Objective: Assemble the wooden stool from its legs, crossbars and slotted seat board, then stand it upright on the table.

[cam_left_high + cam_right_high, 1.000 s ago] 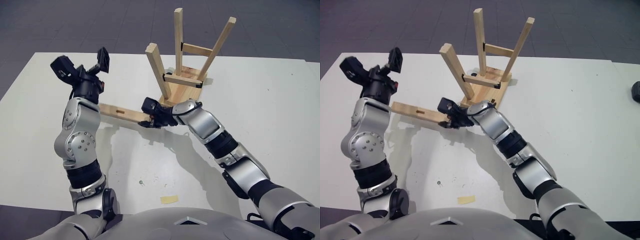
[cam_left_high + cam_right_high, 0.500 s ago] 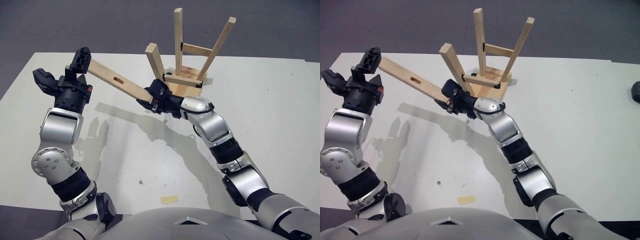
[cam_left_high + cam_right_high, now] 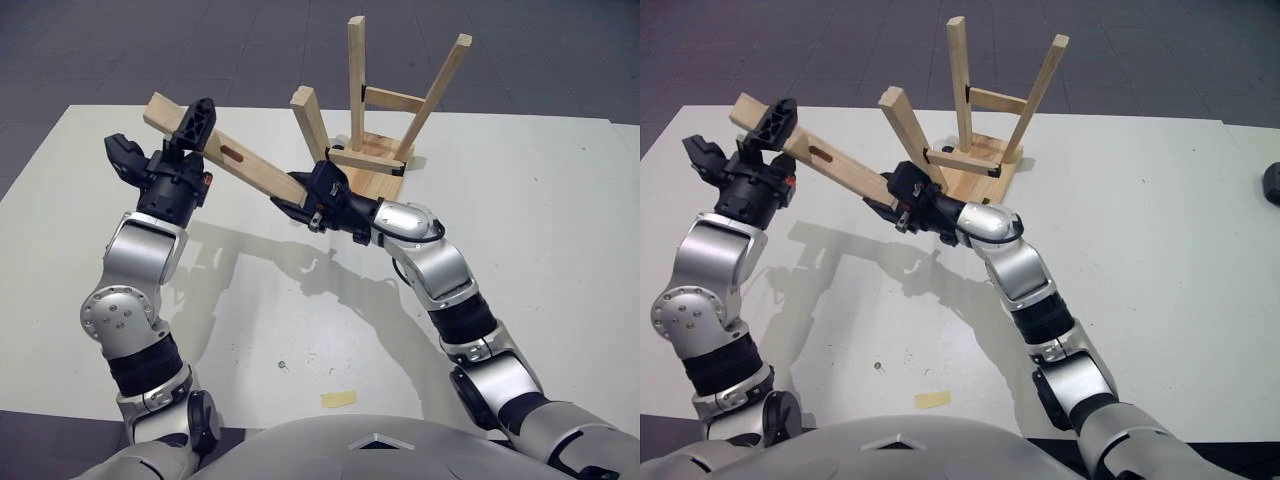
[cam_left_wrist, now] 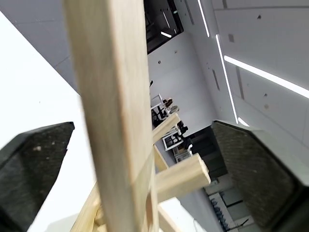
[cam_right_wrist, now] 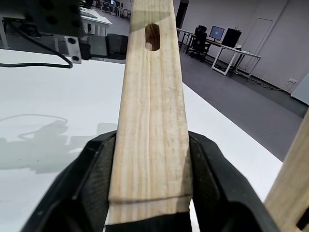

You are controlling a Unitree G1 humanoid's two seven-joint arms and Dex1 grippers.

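Note:
The stool [image 3: 365,165] lies upside down at the table's far middle: seat board down, three legs up, crossbars joining them. A loose slotted wooden leg [image 3: 250,165] slants in the air to its left. My right gripper [image 3: 308,196] is shut on that leg's lower end, close to the seat board; in the right wrist view the pads [image 5: 91,179] press both sides of the leg [image 5: 152,96]. My left gripper [image 3: 160,138] is open, its fingers straddling the upper end with clear gaps on both sides of the leg [image 4: 111,96].
The white table [image 3: 560,220] has free room to the right and in front. A yellow tape scrap [image 3: 338,398] and a small speck [image 3: 283,365] lie near the front edge. A dark object [image 3: 1272,180] sits at the far right edge.
My right gripper has lifted the loose leg off the table and tilted its far end up. My left gripper has swung in, so its open fingers now straddle that end.

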